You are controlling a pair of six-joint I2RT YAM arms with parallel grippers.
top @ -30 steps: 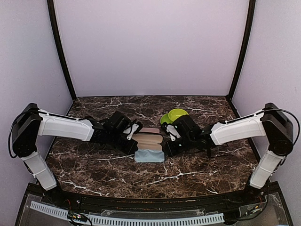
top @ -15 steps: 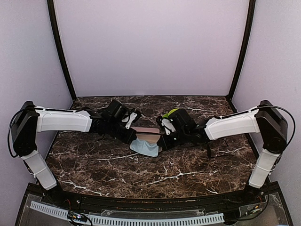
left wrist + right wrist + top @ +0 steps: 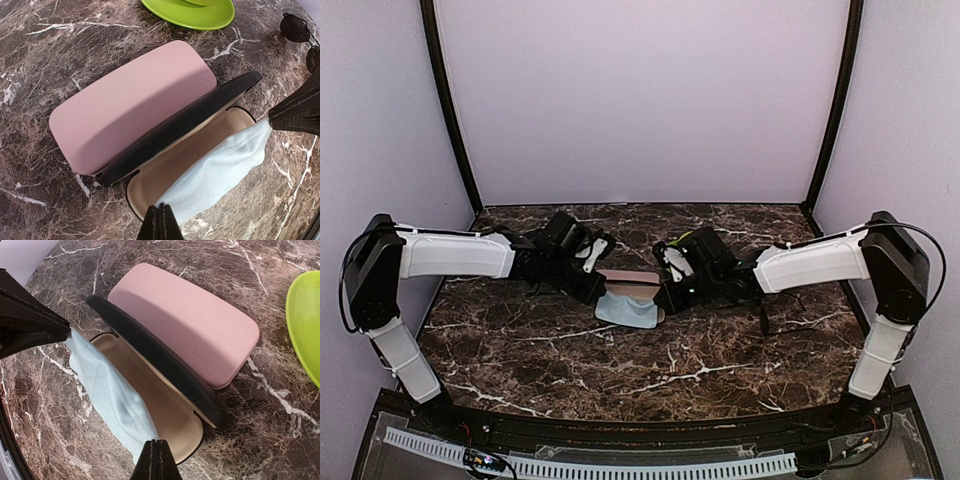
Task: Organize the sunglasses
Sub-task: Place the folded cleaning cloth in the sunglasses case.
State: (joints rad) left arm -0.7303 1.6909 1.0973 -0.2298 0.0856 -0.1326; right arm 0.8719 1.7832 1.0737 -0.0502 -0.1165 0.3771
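Top external: left gripper (image 3: 601,290) and right gripper (image 3: 665,296) meet over open black oval case (image 3: 635,290), pale-blue cloth (image 3: 628,312) slung between.
Left wrist: jaws pinched on cloth end. Black wire-frame sunglasses (image 3: 295,27) on marble tabletop (image 3: 50,60) beyond case.
Right wrist: jaws pinched on other end.
Likely step: settling cloth in case. Next: lower, release, fetch sunglasses.

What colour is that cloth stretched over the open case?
Pale light blue. The cloth shows best in the left wrist view.
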